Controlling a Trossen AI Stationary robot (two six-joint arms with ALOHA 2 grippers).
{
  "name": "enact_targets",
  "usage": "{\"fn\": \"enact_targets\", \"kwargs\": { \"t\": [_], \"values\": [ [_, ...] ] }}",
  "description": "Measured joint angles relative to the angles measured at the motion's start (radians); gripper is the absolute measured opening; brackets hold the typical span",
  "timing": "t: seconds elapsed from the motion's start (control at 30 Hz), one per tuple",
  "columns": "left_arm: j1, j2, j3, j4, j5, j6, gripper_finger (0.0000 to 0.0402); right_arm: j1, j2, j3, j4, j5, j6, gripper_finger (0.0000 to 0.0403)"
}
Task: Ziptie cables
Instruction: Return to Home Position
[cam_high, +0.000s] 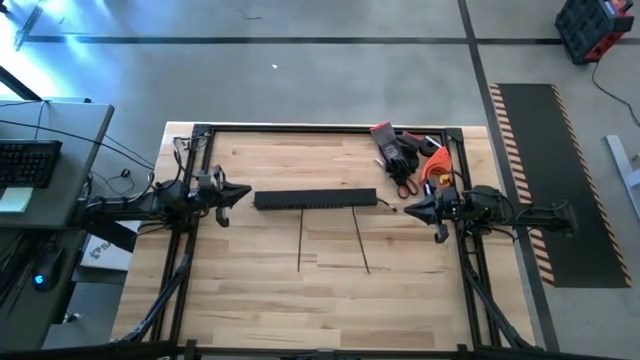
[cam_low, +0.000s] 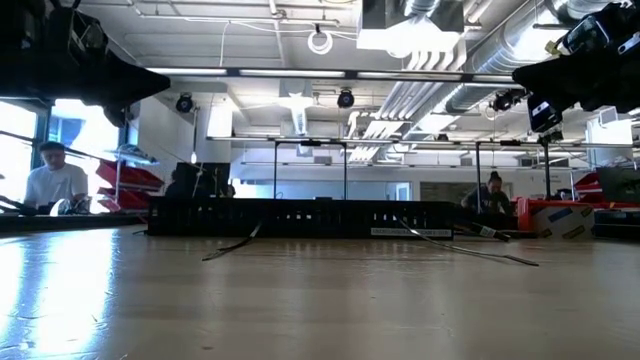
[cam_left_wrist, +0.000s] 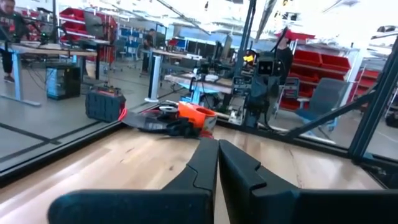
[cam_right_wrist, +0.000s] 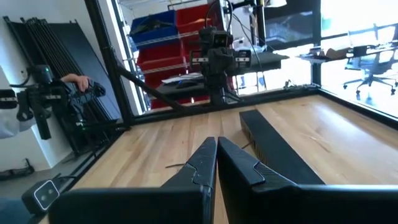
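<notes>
Left fingers (cam_left_wrist: 217, 163) and right fingers (cam_right_wrist: 216, 155) are pressed shut, empty. Between them lies the closed duct (cam_high: 315, 199), cables presumably inside, two thin strands (cam_high: 300, 240) trailing out. Limp, light stuff; I'd grip the stiff duct mid-length.

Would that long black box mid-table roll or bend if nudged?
The black duct looks flat-sided and rests flat on the table, so it would probably slide, not roll. Its straight line suggests stiffness. The thin strands trailing from it would likely flop.
</notes>
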Motion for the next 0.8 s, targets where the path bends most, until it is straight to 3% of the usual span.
{"fn": "enact_targets", "kwargs": {
  "t": [0.8],
  "values": [
    [0.002,0.000,0.001,-0.029,0.006,-0.028,0.0000,-0.006,0.006,0.000,-0.002,0.005,0.000,0.0000]
  ]
}}
